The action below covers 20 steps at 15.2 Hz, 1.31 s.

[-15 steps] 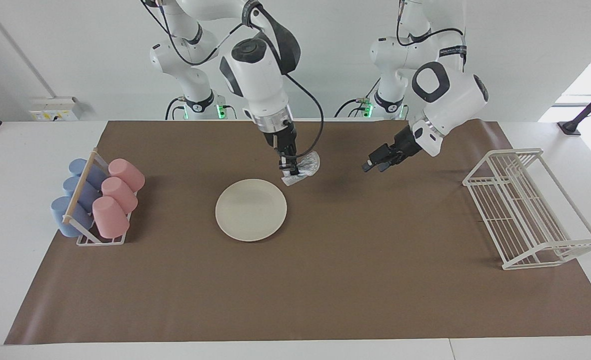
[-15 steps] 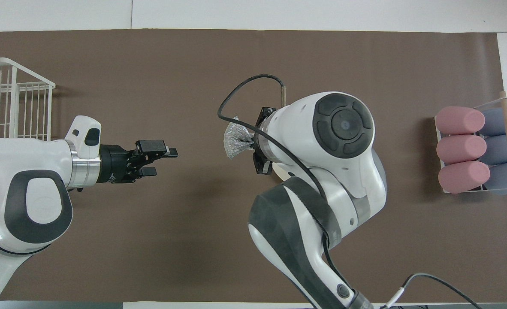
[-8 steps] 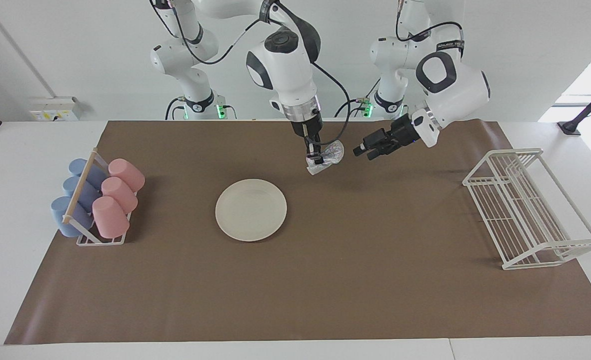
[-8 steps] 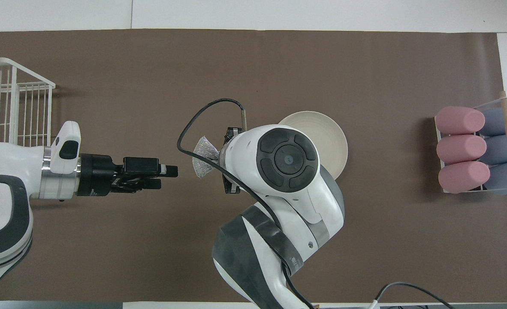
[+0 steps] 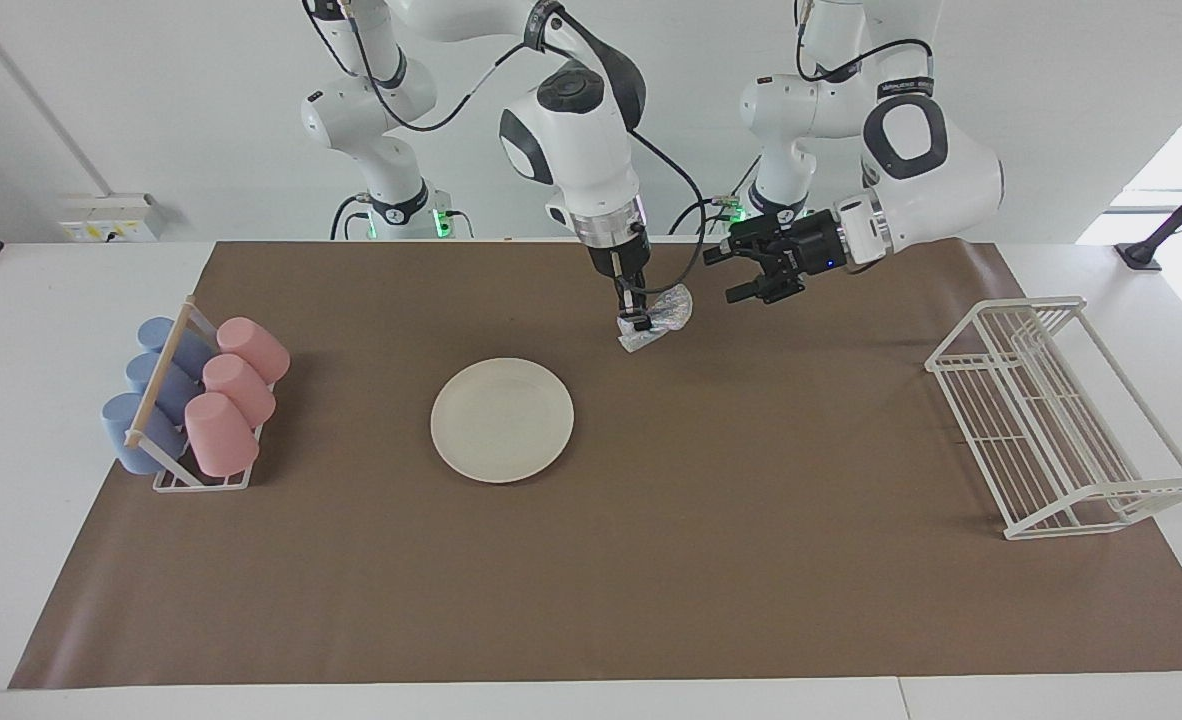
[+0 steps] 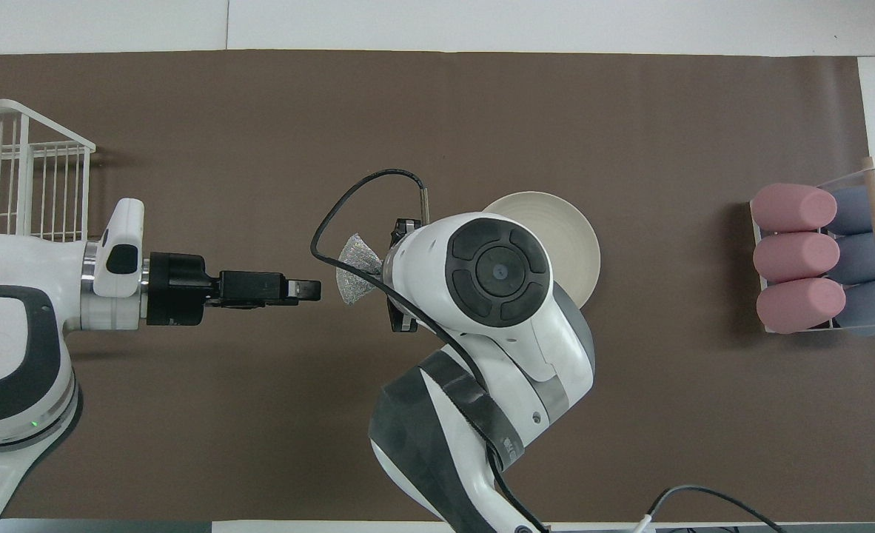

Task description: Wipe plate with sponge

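Brown mat (image 5: pixel 651 560), white wire rack (image 5: pixel 1061 420), holder (image 5: pixel 201 482) of pink cups (image 5: pixel 236 395) and blue cups (image 5: pixel 146 390)

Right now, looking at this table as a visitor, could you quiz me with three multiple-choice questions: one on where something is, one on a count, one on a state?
1. Where is the sponge?
A. on the plate
B. in the right claw
C. in the wire rack

2. How many pink cups lie in the cup holder?
A. two
B. three
C. five

3. The left claw is:
A. open, holding nothing
B. shut on the sponge
C. gripping the plate

Answers: 1 B, the right claw pinches it above the brown mat, clear of the plate. 2 B, three pink ones show beside the blue. 3 A, its fingers stand apart beside the sponge.
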Each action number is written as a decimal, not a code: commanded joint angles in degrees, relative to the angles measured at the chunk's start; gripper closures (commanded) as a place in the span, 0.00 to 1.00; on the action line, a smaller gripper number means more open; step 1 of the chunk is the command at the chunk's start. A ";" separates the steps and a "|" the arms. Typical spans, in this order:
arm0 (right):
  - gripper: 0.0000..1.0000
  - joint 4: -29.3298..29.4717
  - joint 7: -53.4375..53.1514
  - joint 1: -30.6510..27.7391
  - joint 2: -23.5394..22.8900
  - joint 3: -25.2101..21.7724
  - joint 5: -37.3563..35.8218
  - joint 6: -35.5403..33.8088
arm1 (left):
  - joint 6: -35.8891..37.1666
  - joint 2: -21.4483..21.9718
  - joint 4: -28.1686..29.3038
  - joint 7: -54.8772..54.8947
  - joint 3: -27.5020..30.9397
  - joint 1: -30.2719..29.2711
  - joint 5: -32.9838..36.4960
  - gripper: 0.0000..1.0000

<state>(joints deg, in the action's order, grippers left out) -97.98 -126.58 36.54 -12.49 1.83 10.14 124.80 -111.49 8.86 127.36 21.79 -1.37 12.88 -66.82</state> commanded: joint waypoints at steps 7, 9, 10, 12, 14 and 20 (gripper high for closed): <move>1.00 -1.07 -0.78 -0.24 0.63 0.36 -0.82 0.18 | -3.65 -8.31 -7.37 0.62 0.49 3.82 -1.12 0.09; 1.00 -1.07 -0.69 -0.24 0.89 0.36 -0.82 -1.57 | -3.48 -8.42 -7.57 0.88 0.49 4.78 -0.51 0.30; 1.00 -1.07 -0.69 -0.24 0.98 0.36 -0.91 -1.75 | -3.47 -8.33 -7.48 0.97 0.49 4.96 0.11 0.50; 1.00 -0.99 -0.69 -0.24 0.98 0.36 -0.91 -1.84 | -2.25 -8.15 -6.87 1.24 0.49 4.70 0.99 0.90; 1.00 -1.07 -0.69 -0.24 0.98 0.36 -0.82 -1.84 | -1.11 -7.63 -6.08 2.81 0.49 4.35 1.61 0.90; 1.00 -0.90 0.01 -0.42 0.89 0.36 -0.91 -1.84 | -0.49 -7.36 -5.89 2.38 0.49 3.91 1.43 1.00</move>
<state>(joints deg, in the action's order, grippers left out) -98.18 -126.57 36.53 -12.38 1.80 10.06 123.01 -113.69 0.93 121.12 23.84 -1.23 16.76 -65.65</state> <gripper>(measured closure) 0.912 0.894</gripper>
